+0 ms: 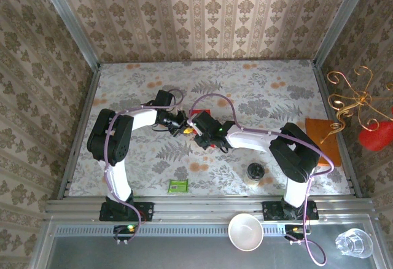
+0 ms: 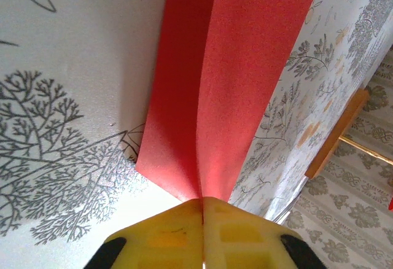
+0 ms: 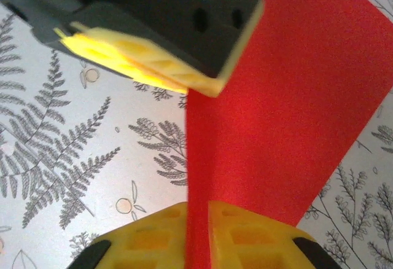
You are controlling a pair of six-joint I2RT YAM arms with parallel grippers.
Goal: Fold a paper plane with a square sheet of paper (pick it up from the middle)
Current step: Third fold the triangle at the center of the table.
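Observation:
The square sheet of paper (image 2: 236, 66) is bright red and folded along a crease, standing up off the table. In the left wrist view my left gripper (image 2: 202, 202) is shut on its near corner, yellow fingertips (image 2: 166, 232) pressed together at the fold. In the right wrist view my right gripper (image 3: 198, 210) is closing on the sheet of paper (image 3: 288, 115), with the red edge running between its yellow pads (image 3: 245, 235). The left gripper's finger (image 3: 153, 29) hangs just beyond. From above, both grippers (image 1: 183, 126) (image 1: 193, 131) meet at the table's middle, covering most of the paper (image 1: 203, 112).
A small green packet (image 1: 178, 186) lies near the front edge. A lidded cup (image 1: 255, 172) stands by the right arm. An orange pad (image 1: 322, 137) lies at the far right, beside a gold wire stand (image 1: 353, 103). A white bowl (image 1: 245, 231) and a glass (image 1: 353, 242) sit off the table.

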